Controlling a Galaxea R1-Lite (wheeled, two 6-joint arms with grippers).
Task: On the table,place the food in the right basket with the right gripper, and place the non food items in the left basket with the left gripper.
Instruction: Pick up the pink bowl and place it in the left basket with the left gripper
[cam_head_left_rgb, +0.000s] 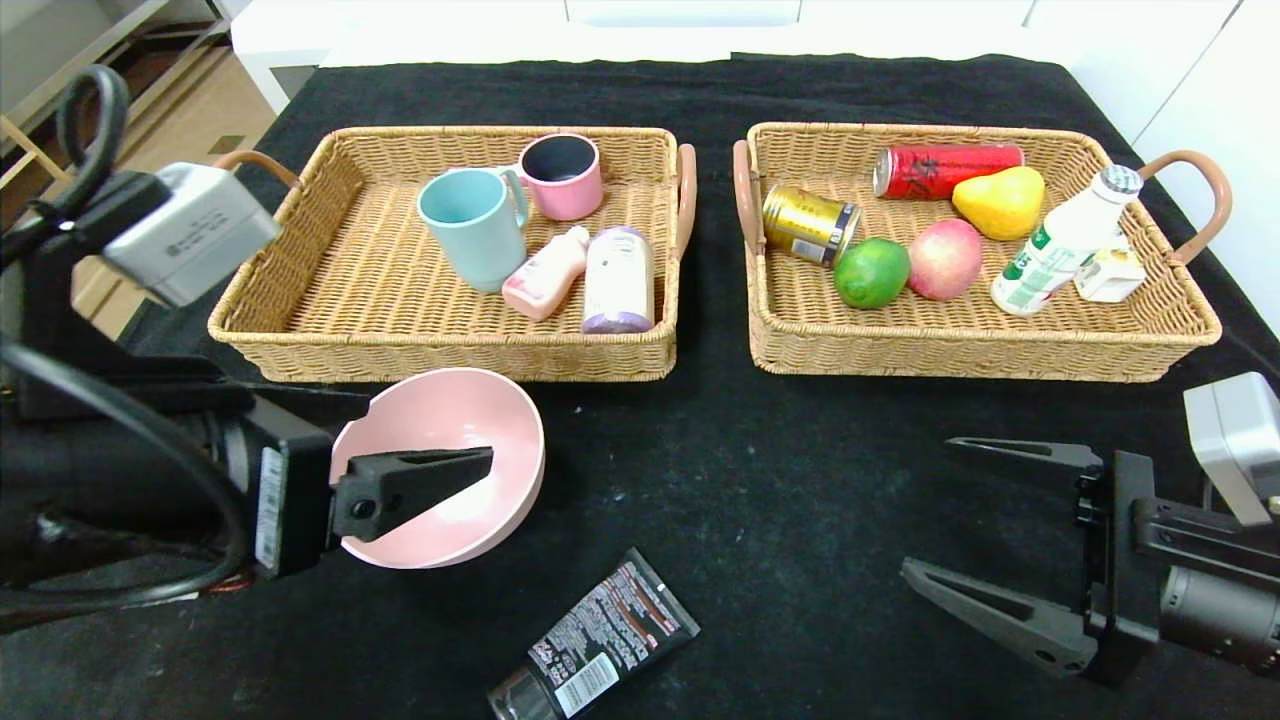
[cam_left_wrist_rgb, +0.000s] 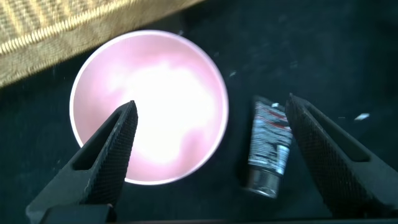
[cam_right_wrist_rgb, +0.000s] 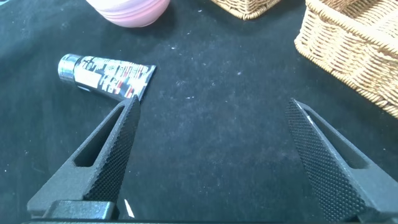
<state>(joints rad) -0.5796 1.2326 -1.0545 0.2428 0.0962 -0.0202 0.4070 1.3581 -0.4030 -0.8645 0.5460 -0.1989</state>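
Nearest, at 6 o'clock, the tube (cam_head_left_rgb: 594, 638) lies on the table (cam_head_left_rgb: 780, 480). The bowl (cam_head_left_rgb: 470, 420) sits at 9 o'clock, under the released left gripper (cam_left_wrist_rgb: 208, 155); one rim wall should be straddled squarely. The right gripper (cam_head_left_rgb: 985, 515), spread empty, is parked at 3 o'clock. The left basket (cam_head_left_rgb: 340, 330) lies beyond, at 11 o'clock.

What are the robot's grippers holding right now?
Nothing. The left gripper hangs open over the pink bowl; the right gripper is open above the bare table.
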